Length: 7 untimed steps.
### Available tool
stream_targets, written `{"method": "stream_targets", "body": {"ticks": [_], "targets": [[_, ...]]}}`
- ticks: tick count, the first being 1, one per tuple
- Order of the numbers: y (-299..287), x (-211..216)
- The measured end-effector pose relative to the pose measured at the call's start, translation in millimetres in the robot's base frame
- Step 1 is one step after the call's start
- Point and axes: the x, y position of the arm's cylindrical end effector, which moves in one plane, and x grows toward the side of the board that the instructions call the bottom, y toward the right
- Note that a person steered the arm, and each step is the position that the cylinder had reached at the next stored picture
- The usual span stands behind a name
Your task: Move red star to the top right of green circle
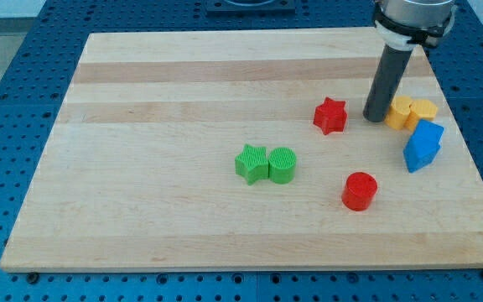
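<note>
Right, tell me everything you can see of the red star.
The red star is a small, chunky block, matte like plastic, with blunt points and a flat top. It lies flat on the wooden board, in the view's right half, and touches nothing. My tip stands just to its right with a small gap between them. The green circle sits below and to its left, so the star is already up and right of it.

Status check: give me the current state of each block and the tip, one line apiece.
red star: flat, alone, up-right of green circle
green circle: touching green star
green star: flat, left of circle
red cylinder: upright, alone
yellow block: beside my tip
blue block: below yellow block
my tip: between red star and yellow block
</note>
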Motion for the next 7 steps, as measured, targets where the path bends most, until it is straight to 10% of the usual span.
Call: {"method": "stream_targets", "body": {"ticks": [7], "targets": [[-65.3,-36.1]]}}
